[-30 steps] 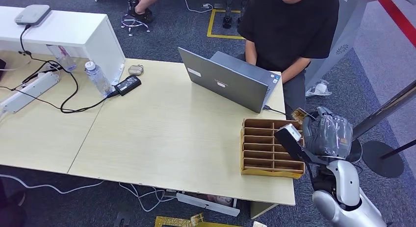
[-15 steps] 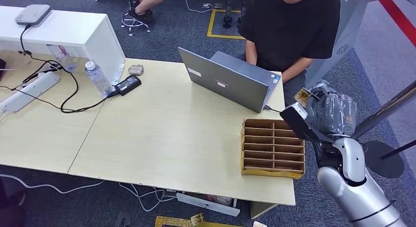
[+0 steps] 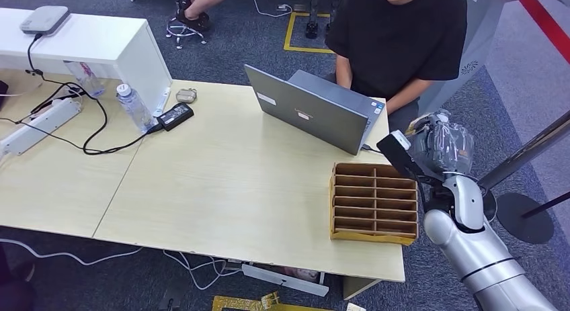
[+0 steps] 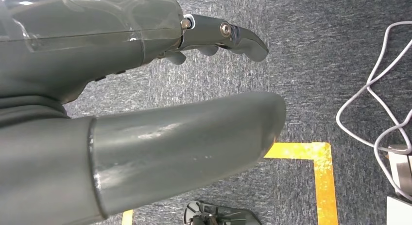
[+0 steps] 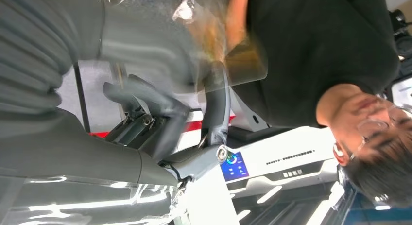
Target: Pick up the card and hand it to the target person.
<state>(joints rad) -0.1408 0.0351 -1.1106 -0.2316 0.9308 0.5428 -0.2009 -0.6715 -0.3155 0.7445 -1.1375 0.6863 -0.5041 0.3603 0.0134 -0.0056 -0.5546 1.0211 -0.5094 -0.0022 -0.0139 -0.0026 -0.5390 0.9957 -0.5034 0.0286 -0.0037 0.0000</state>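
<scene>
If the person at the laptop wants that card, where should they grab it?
Probably by the free edge of the card, which sticks out past the right hand. The hand holds the other end, so the person should reach in from their own side, away from the fingers.

My head camera looks down over the counter (image 3: 235, 183); left wrist faces carpet, right wrist, blurred, seemingly shares the seated person (image 3: 396, 35) with it

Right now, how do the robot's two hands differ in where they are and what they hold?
The right hand is raised beside the table's far corner near the seated person, while the left hand hangs over carpet. The right hand grips a yellowish card, blurred in its wrist view; the left hand holds nothing, thumb and fingers apart. Both are grey.
</scene>
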